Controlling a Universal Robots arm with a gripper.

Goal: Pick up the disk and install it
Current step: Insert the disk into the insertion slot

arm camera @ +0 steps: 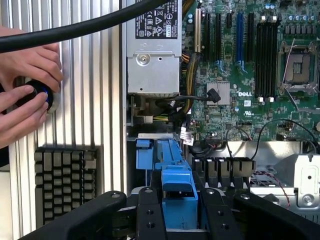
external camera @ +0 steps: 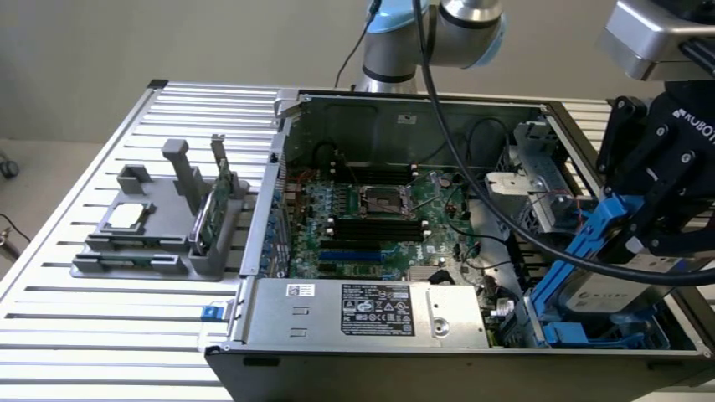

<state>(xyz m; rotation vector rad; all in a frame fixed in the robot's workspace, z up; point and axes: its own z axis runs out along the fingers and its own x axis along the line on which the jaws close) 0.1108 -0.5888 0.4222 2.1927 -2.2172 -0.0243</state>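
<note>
The disk (external camera: 601,291) is a silver-grey drive in a blue carrier, held tilted on edge at the exterior view's right. It hangs over the front corner of the open computer case (external camera: 403,105). My gripper (external camera: 639,239) is shut on the disk's upper part, its black fingers clamping the blue frame. In the wrist view the blue carrier (arm camera: 178,192) sits between my gripper's (arm camera: 179,217) two black fingers (arm camera: 149,212). Just below the disk lies the blue drive bay (external camera: 583,337), which the wrist view shows as blue rails (arm camera: 156,152) ahead of the carrier.
The motherboard (external camera: 369,218) and the power supply (external camera: 369,310) lie inside the case. A thick black cable (external camera: 503,209) loops across it. At the exterior view's left, a grey fixture (external camera: 146,243) holds a processor chip (external camera: 129,216) and a green card (external camera: 220,205). A person's hands (arm camera: 25,95) and a keyboard (arm camera: 65,180) are beside the case.
</note>
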